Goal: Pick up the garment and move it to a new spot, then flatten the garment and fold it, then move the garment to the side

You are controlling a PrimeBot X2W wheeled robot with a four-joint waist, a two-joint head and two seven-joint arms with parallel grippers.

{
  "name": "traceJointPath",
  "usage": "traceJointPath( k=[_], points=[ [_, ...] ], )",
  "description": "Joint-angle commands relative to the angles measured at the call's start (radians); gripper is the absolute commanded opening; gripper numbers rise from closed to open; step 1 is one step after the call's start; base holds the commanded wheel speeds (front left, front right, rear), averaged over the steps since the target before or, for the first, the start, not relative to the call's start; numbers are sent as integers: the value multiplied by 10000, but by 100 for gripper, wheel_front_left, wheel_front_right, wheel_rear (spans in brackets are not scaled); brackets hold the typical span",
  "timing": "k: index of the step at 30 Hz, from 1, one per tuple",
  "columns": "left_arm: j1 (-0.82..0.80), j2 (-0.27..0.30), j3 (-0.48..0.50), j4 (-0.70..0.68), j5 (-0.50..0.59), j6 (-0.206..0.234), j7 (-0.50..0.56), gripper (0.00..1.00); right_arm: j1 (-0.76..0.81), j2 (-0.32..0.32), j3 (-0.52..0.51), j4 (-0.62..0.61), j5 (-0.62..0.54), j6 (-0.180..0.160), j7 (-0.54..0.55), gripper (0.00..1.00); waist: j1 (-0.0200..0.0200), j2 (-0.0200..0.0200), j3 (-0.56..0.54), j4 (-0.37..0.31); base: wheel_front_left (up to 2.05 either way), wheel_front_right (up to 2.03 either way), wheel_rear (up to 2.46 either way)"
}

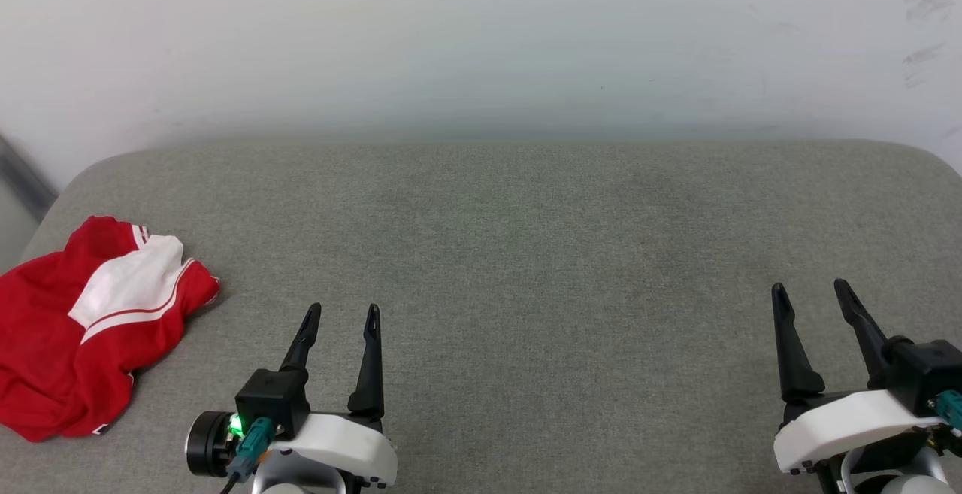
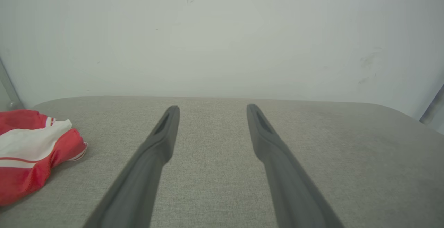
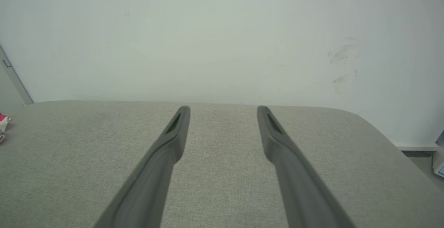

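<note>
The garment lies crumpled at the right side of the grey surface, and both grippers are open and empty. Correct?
No. The head view shows the garment crumpled at the left side of the grey surface. The left gripper and right gripper are open and empty.

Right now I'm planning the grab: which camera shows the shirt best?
The head view: the crumpled shirt lies nearly whole at its left edge. The left wrist view cuts off much of it; the right wrist view catches a tiny scrap at its left edge.
</note>
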Motion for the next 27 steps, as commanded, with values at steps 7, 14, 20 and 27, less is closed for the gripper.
traceJointPath(
  k=[7,14,20,27],
  points=[
    [-198,18,-5,169,-15,13,-81,100,130,34,-2,79,-8,-3,-84,100,0,-1,-1,45,0,0,0],
    [-202,18,82,276,-27,-14,-81,100,160,35,-46,109,21,-3,-97,100,0,-1,-23,128,0,0,0],
    [-284,19,100,371,-42,-18,-80,100,153,35,-114,45,59,-3,-88,100,0,-1,-7,350,0,0,0],
    [-389,19,213,479,-58,96,-71,100,214,35,59,-179,-108,-3,-12,100,0,-1,20,1084,0,0,0]
  ],
)
